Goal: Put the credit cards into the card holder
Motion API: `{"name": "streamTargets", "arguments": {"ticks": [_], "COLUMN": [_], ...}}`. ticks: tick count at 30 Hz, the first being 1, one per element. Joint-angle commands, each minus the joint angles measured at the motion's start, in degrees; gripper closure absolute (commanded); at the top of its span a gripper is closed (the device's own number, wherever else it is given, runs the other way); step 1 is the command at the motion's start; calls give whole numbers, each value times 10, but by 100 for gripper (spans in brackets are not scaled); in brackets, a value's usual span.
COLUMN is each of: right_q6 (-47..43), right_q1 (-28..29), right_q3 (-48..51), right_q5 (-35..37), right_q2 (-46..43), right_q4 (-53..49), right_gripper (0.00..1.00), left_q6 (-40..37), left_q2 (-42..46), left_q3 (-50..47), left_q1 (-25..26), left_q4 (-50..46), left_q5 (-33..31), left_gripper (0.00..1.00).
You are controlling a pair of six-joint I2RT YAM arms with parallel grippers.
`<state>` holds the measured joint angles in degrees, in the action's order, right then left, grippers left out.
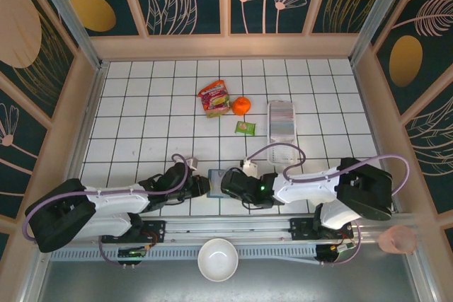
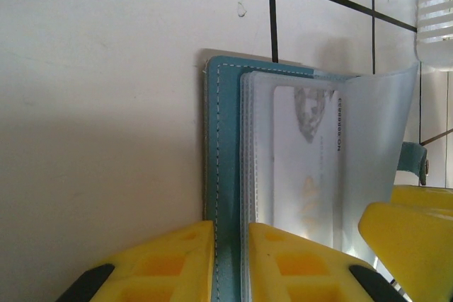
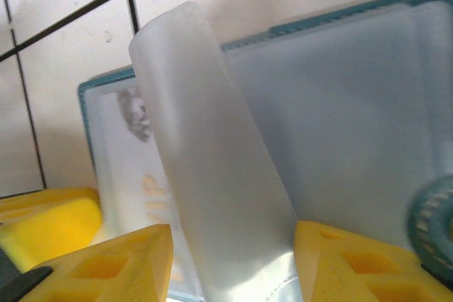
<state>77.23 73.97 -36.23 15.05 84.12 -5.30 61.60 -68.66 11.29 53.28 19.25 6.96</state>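
Note:
The teal card holder (image 1: 216, 176) lies open on the tiles between both arms. My left gripper (image 2: 230, 228) is slightly open at its teal cover edge (image 2: 225, 175), one finger on each side. A pale credit card (image 2: 301, 167) with a printed head and faint lettering sits inside a clear sleeve, and the same card (image 3: 124, 153) is seen from the right wrist. A frosted sleeve page (image 3: 212, 175) curls up between the fingers of my right gripper (image 3: 233, 235), whose jaws stand apart; the page touches the right finger and leaves a gap at the left one. A right finger (image 2: 407, 228) rests by the lifted page (image 2: 375, 139).
Farther back lie a red snack packet (image 1: 214, 98), an orange (image 1: 241, 106), a small green packet (image 1: 245, 127) and a long clear tray (image 1: 280, 121). A white bowl (image 1: 217, 259) and a pink cup (image 1: 398, 240) sit by the near rail.

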Motion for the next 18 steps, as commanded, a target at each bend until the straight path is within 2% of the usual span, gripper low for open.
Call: {"name": "streamTargets", "arguments": {"ticks": [1, 11, 18], "right_q6": [-6, -18, -13], "right_q1": [-8, -7, -6], "right_q3": [10, 0, 13], "right_q5": [-16, -18, -32], "right_q2": [20, 23, 37], "right_q4": [54, 128, 185], "right_gripper": [51, 52, 53], "left_q6": [2, 8, 15], "left_q2": [-3, 2, 32], "left_q3": [-9, -19, -26], "left_q1": [2, 2, 2], "left_q4": [-20, -16, -36], "left_q5": [-2, -7, -33], "left_gripper": [81, 82, 83]}}
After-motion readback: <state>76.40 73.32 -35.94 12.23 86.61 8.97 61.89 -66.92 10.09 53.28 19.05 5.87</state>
